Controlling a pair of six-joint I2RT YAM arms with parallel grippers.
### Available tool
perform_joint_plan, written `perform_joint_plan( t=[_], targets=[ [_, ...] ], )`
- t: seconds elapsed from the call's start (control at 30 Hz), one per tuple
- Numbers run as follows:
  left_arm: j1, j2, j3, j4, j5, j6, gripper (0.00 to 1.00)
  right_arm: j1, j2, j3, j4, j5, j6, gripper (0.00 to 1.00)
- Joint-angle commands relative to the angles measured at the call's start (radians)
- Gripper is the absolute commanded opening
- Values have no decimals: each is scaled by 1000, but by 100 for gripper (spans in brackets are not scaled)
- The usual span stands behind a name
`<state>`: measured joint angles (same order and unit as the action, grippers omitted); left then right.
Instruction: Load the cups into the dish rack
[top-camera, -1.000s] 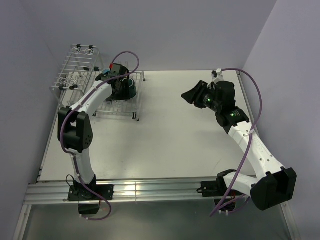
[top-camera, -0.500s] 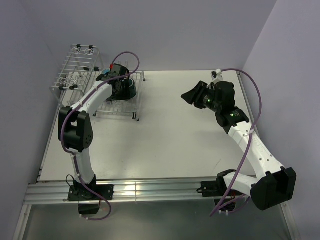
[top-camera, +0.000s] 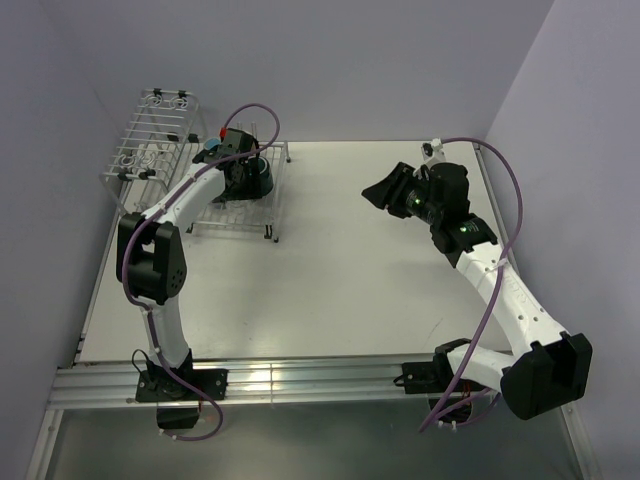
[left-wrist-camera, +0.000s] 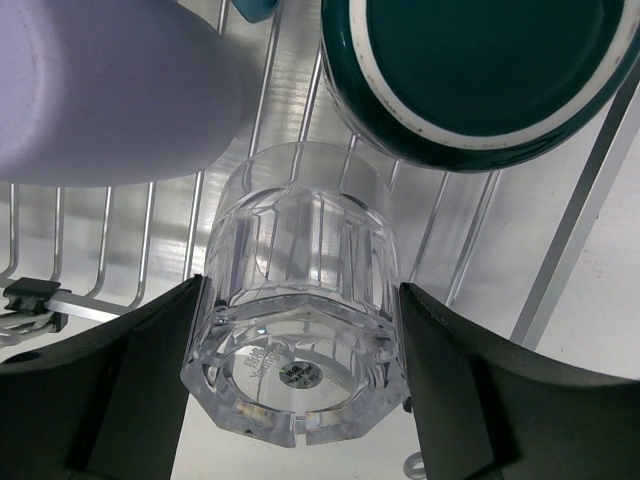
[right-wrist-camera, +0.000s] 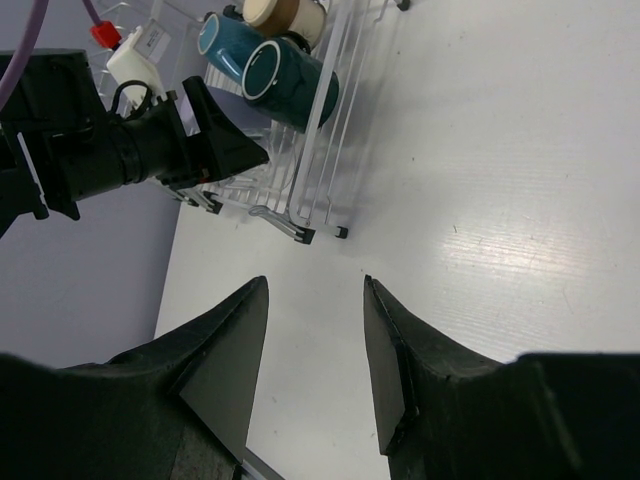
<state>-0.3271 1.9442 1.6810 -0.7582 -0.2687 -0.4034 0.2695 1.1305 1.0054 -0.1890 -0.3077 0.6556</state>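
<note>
Top external: dish rack (top-camera: 150, 150) sits at 10 o'clock on the worktop (top-camera: 330, 290), tall basket part on the far left, flat grid toward centre. Left gripper (top-camera: 240, 178) is down on the flat grid, just beside the dark teal mug (top-camera: 260, 180). Right gripper (top-camera: 378, 192) hangs at about 2 o'clock, well apart from the rack, bare worktop all round it.

Left wrist: clear tumbler (left-wrist-camera: 300, 300) is being let go between the opening fingers (left-wrist-camera: 110, 390), touching on both sides. Faceted clear walls, thick base with a small sticker. The base faces the camera and the long axis runs straight away toward the rack wires. Lavender tumbler (left-wrist-camera: 100, 90) at 10 o'clock and the teal mug's white-ringed end at 1 o'clock, both close to it. Tight there; open wire at 8 and 3 o'clock.

Right wrist: jaws spread, nothing held, bare worktop below. Rack at 11 o'clock holds the teal mug, light-blue mug (right-wrist-camera: 225, 40) and tan-brown cup (right-wrist-camera: 285, 12) in a row.
</note>
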Motion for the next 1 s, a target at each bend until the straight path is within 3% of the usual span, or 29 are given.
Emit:
perform_joint_plan(
  t=[0.0, 0.97],
  targets=[
    [-4, -27, -9, 20, -9, 11, 79, -6, 5, -1, 17, -10, -20, 51],
    [-7, -83, -20, 45, -1, 31, 84, -6, 9, 12, 0, -14, -36, 53]
  ],
)
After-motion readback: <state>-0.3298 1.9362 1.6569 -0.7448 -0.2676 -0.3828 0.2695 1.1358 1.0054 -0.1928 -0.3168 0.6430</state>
